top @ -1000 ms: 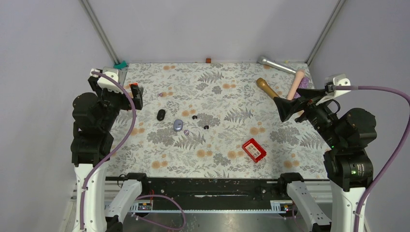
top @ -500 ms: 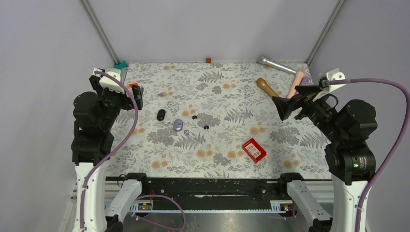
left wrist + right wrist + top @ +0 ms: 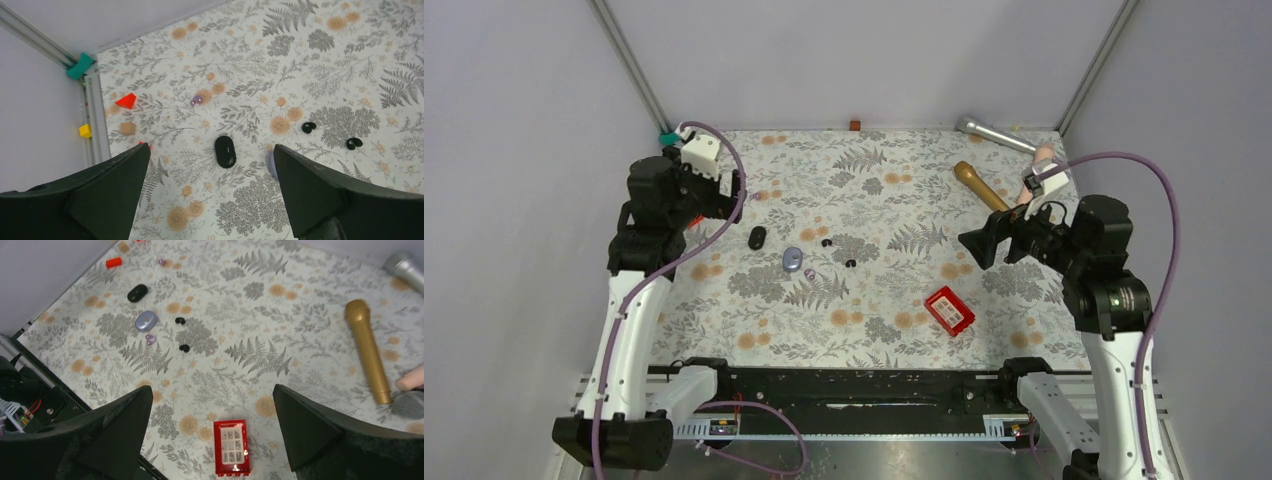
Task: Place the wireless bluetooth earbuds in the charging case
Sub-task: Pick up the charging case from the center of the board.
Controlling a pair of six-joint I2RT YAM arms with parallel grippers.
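Observation:
A closed black oval case (image 3: 757,237) and a pale purple oval case (image 3: 793,259) lie left of the table's middle. Two black earbuds (image 3: 827,242) (image 3: 851,263) lie to their right. One purple earbud (image 3: 151,339) lies just in front of the purple case, another (image 3: 196,100) lies farther back left. My left gripper (image 3: 732,192) is open and empty, above the table behind and left of the black case (image 3: 225,151). My right gripper (image 3: 977,246) is open and empty, high at the right, well away from the cases.
A red window-frame block (image 3: 949,310) lies front right, under the right gripper's view (image 3: 231,446). A gold microphone (image 3: 976,182), a silver one (image 3: 994,133) and a pink one (image 3: 1036,175) lie back right. Small red and tan blocks (image 3: 126,101) sit by the left wall.
Both arms have swung in over the table. The left gripper moved right; the right gripper moved left towards the middle. Nothing on the table has moved.

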